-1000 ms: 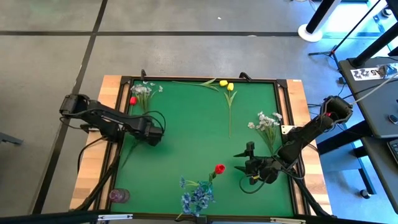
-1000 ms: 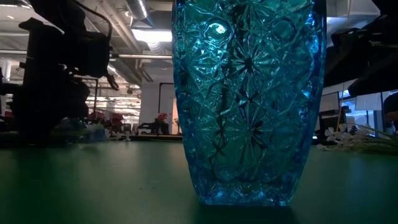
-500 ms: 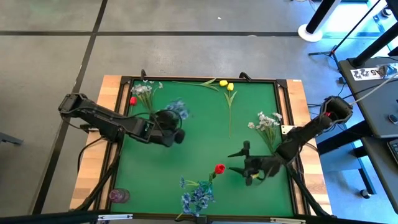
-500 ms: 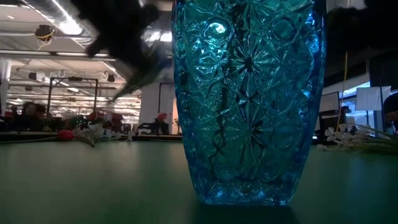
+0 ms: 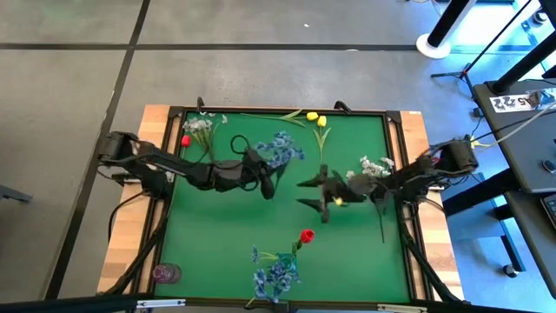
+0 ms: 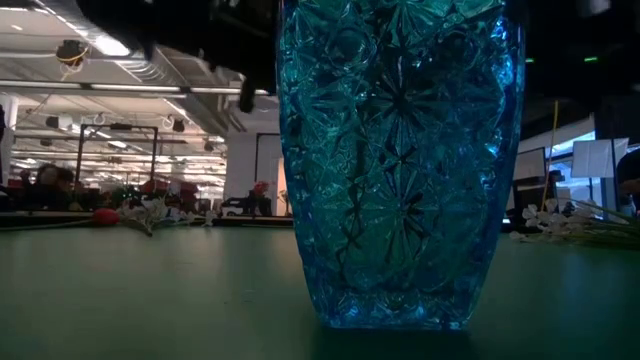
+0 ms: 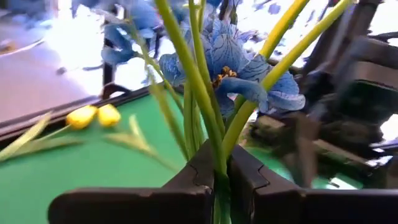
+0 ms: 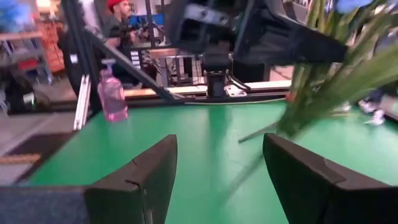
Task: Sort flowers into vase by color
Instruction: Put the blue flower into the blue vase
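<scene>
Green matting [image 5: 226, 226] covers my worktable, framed in wood, with grey floor around it. Starting from the left of the high view, I see a small pink bottle [image 5: 165, 273] at the near left corner, and a red tulip [image 5: 185, 140] lying beside a white spray [image 5: 200, 127] near the far left corner. My left gripper [image 5: 268, 180] hangs over the middle of the mat, clamped tight on the stalks of a blue bunch [image 5: 280, 149]; my left wrist view shows several thin green stems pinched between the dark fingers [image 7: 186, 180], with ruffled blue petals and a yellow centre above them. Near the front edge stands a second blue bunch [image 5: 274, 275], with another red tulip [image 5: 306, 236] just beside it in the blue vase. Two yellow tulips [image 5: 316, 119] rest at the far edge, their stalks running across the mat. My right gripper [image 5: 314, 196] faces the left one over mid-table, jaws spread wide and carrying nothing. Behind it, a second white spray [image 5: 373, 167] lies on the right side. From table height, a cut-glass blue vase [image 6: 400, 160] fills my low view
</scene>
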Controlling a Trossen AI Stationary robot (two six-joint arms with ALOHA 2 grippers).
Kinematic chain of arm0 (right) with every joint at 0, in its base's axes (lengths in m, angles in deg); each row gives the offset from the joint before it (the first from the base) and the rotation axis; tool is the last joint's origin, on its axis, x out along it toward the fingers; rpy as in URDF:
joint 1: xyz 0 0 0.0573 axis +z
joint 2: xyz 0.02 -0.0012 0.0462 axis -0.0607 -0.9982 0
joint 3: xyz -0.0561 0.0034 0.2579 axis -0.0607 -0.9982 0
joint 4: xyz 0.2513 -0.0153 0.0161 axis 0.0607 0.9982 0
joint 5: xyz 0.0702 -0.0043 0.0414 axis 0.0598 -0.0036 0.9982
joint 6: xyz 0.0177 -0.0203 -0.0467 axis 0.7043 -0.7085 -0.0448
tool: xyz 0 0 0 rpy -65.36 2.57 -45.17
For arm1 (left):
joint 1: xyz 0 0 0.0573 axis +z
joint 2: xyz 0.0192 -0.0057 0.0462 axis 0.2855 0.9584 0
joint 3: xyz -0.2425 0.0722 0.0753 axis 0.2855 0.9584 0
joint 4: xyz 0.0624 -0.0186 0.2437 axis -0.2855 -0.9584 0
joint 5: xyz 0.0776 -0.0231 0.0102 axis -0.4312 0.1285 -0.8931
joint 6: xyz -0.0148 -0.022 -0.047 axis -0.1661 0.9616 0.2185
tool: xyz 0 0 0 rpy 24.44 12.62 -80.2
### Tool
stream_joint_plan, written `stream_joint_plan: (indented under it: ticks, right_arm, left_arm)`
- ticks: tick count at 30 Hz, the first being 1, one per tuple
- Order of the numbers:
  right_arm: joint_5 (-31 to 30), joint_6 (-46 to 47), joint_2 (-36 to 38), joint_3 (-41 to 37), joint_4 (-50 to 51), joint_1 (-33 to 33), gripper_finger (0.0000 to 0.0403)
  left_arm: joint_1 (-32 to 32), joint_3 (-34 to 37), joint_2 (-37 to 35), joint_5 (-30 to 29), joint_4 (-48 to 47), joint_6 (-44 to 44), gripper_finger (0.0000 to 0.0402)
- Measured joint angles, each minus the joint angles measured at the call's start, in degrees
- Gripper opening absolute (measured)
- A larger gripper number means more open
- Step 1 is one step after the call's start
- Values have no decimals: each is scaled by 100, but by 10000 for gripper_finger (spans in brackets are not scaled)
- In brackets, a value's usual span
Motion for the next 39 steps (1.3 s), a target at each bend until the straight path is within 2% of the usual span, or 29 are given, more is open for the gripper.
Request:
stream_joint_plan:
  ticks: [5,11,20,24,30,31,33,36,39]
  right_arm:
    - [20,475,-378,357,102,-420,237]
    - [-21,546,-396,401,-96,-455,237]
    - [571,414,-393,895,273,-448,230]
    - [577,413,-393,908,291,-448,178]
    - [764,403,-387,908,296,-445,27]
    - [888,382,-344,907,347,-446,17]
    - [1066,374,-197,904,412,-446,22]
    - [1133,304,291,908,728,-444,29]
    - [1125,57,764,908,1115,-340,12]
  left_arm:
    - [49,-20,599,792,1367,-379,13]
    - [-25,-24,592,953,1604,-593,14]
    - [-211,-30,570,1428,2016,-733,14]
    - [-282,-30,572,1427,1981,-758,14]
    - [-286,-30,560,1427,1929,-769,14]
    - [-288,-30,483,1433,1778,-803,15]
    - [-318,-37,182,1449,1340,-929,22]
    - [-397,-39,-543,1411,355,-1061,45]
    - [-543,-37,-1346,1359,-651,-1058,70]
